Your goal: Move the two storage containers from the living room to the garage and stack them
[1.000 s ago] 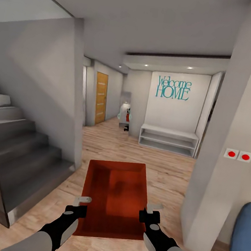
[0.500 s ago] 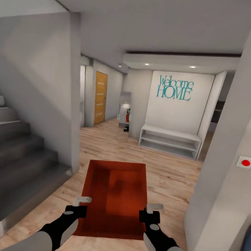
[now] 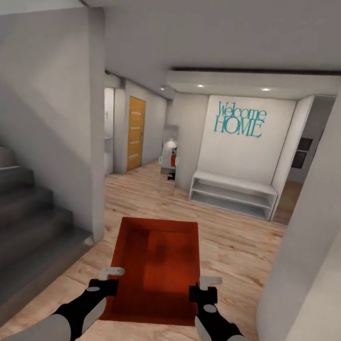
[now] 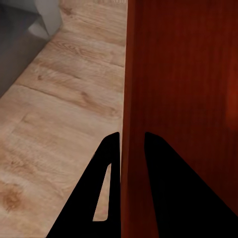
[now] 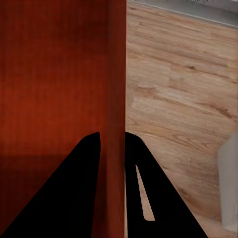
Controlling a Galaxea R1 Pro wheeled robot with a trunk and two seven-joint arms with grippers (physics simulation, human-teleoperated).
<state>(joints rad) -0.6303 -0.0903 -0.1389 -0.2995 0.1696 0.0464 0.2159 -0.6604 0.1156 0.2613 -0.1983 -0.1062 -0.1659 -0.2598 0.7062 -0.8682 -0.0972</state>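
A red-orange storage container (image 3: 157,269) hangs level in front of me above a light wood plank floor. My left gripper (image 3: 110,276) is shut on its left wall and my right gripper (image 3: 204,284) on its right wall. In the left wrist view the black fingers (image 4: 111,173) pinch the thin red wall (image 4: 130,99) of the container. The right wrist view shows the same grip, with the fingers (image 5: 91,163) on either side of the container's wall (image 5: 116,89). Nothing lies inside the container.
Grey stairs (image 3: 14,226) rise at the left beside a white wall corner (image 3: 91,182). A white pillar (image 3: 317,236) stands close at the right. Ahead are a white shelf bench (image 3: 233,193) under teal "Welcome HOME" lettering (image 3: 239,120) and a wooden door (image 3: 135,132) down a corridor.
The whole view has shifted as I roll forward: stairs and pillar slide outward and the blue seat and one red switch leave view. Both grippers keep the same hold on the container.
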